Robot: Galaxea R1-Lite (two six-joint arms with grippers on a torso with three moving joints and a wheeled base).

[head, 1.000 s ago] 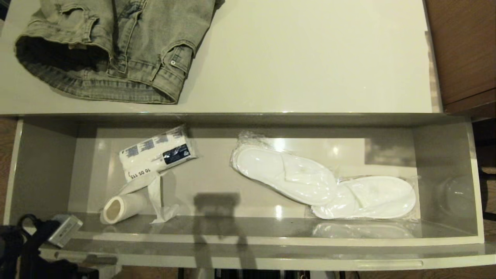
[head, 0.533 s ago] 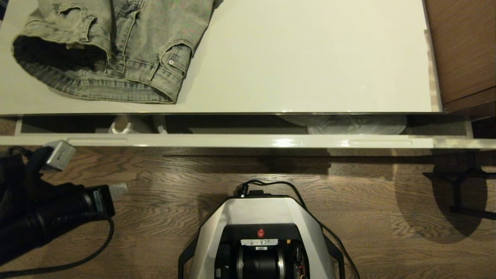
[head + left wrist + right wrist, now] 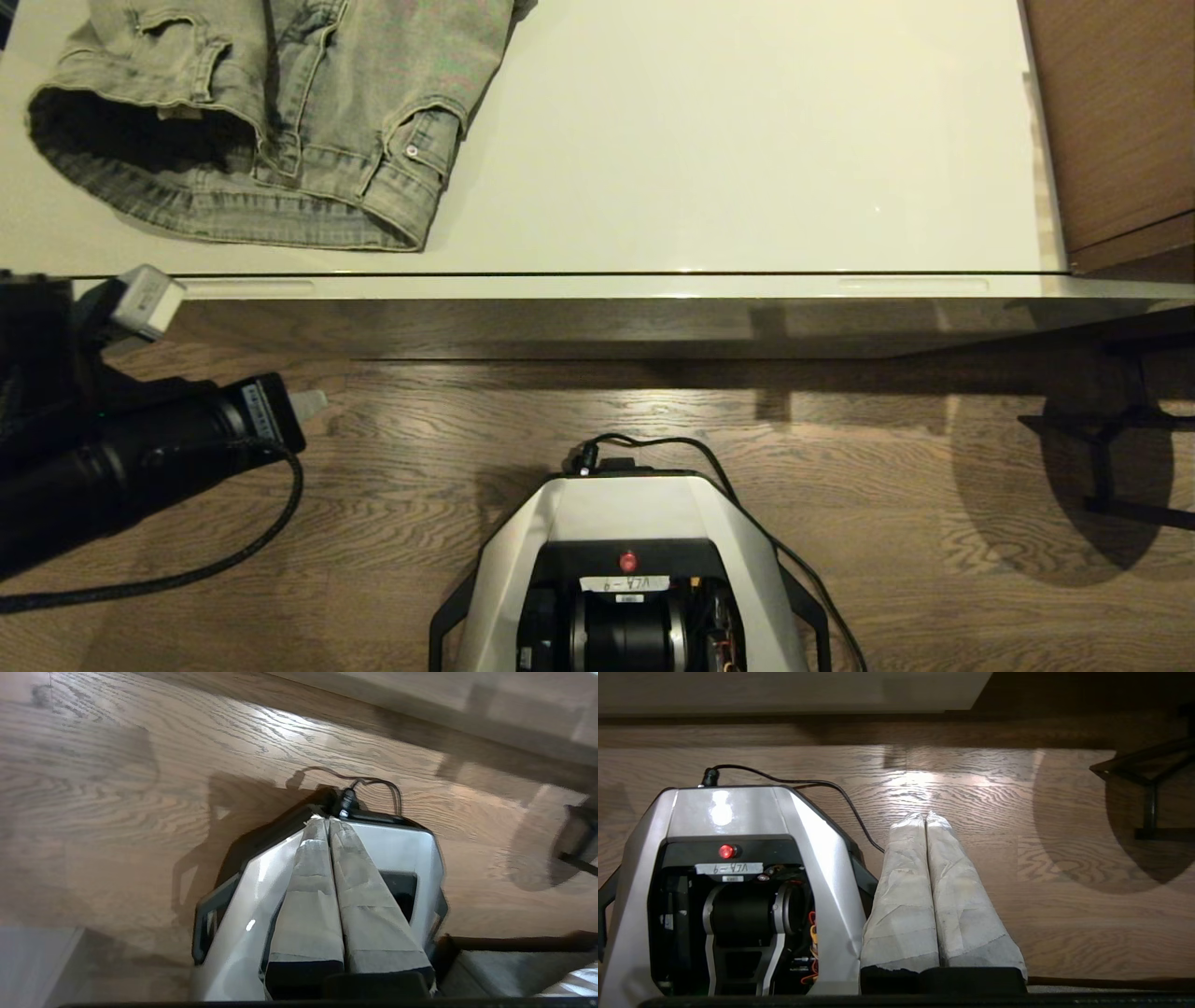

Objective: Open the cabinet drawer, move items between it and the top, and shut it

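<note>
The cabinet drawer (image 3: 597, 286) is pushed fully in, and only its pale front strip with two slot handles shows under the top (image 3: 728, 140). The folded grey-green denim garment (image 3: 271, 112) lies on the top at the far left. The slippers are hidden from view. My left gripper (image 3: 308, 404) hangs shut and empty over the floor, below the drawer's left end; in the left wrist view the left gripper (image 3: 328, 821) points toward my base. My right gripper (image 3: 926, 815) is shut and empty low beside the base, out of the head view.
My grey base (image 3: 625, 569) stands on the wooden floor in front of the cabinet. Brown wooden furniture (image 3: 1111, 121) adjoins the cabinet's right side. A black stand (image 3: 1111, 448) sits on the floor at right. A black cable (image 3: 187, 569) trails from the left arm.
The drawer went from wide open to fully shut, hiding the slippers, paper roll and tissue pack. My left arm moved forward toward the cabinet front.
</note>
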